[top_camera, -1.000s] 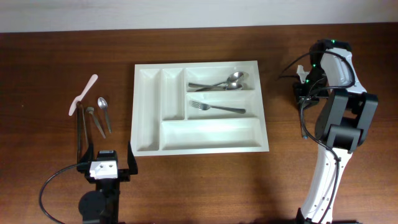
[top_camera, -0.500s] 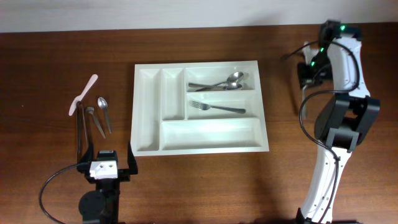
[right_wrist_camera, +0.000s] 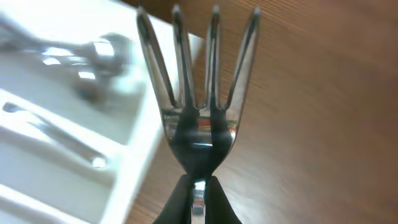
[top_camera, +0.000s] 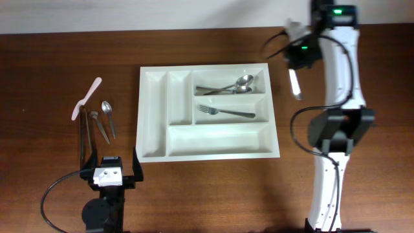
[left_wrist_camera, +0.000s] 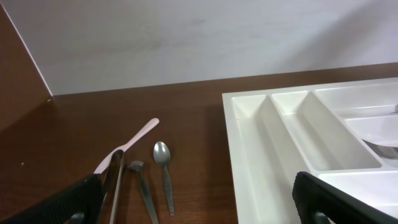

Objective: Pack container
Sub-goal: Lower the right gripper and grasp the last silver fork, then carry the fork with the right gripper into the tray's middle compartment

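dark wooden table (top_camera: 65,52), pale wall behind. mid-table: large white plastic five-compartment cutlery tray (top_camera: 208,156). pinched in right gripper (right_wrist_camera: 198,202): silver metal fork (right_wrist_camera: 196,106), just off tray's far right corner. left gripper (top_camera: 110,167) agape, empty. best likely: carry over compartment with lying fork (top_camera: 226,112), align lengthwise, lower before letting go.

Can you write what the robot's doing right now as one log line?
right gripper: shut on fork, right of cutlery tray | left gripper: open, empty | tray holds: two spoons, second fork

place: I'd call it a robotics lab bench | signs: dark brown wooden table (top_camera: 207,194) against plain white wall (left_wrist_camera: 186,37), my white-and-black robot arm (top_camera: 326,188) | prop: white rectangular plastic cutlery tray (top_camera: 220,139)
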Tool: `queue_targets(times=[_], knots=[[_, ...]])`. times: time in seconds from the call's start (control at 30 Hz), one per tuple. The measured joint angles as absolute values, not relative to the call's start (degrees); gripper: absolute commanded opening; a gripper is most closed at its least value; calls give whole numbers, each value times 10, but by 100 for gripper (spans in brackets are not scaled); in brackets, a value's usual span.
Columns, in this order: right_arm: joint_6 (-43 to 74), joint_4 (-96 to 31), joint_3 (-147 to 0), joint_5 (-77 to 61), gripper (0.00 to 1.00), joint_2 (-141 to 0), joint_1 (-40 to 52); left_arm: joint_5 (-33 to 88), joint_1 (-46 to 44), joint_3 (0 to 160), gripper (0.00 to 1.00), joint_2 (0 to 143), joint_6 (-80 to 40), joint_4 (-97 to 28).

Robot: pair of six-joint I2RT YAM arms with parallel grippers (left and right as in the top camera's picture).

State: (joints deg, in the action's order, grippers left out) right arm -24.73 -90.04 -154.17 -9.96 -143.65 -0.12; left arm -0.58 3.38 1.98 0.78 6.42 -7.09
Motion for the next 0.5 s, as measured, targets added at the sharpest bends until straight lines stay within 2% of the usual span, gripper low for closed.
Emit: queue_targets(times=[0.23,0.5], knots=[[-356,-927,-1542,-109,4,-1437,112,-6,34,20,99,8,64,-71],[-493,-962,-1509,-133,4,-1437,168,-6,34,20,99,8,64,-71]])
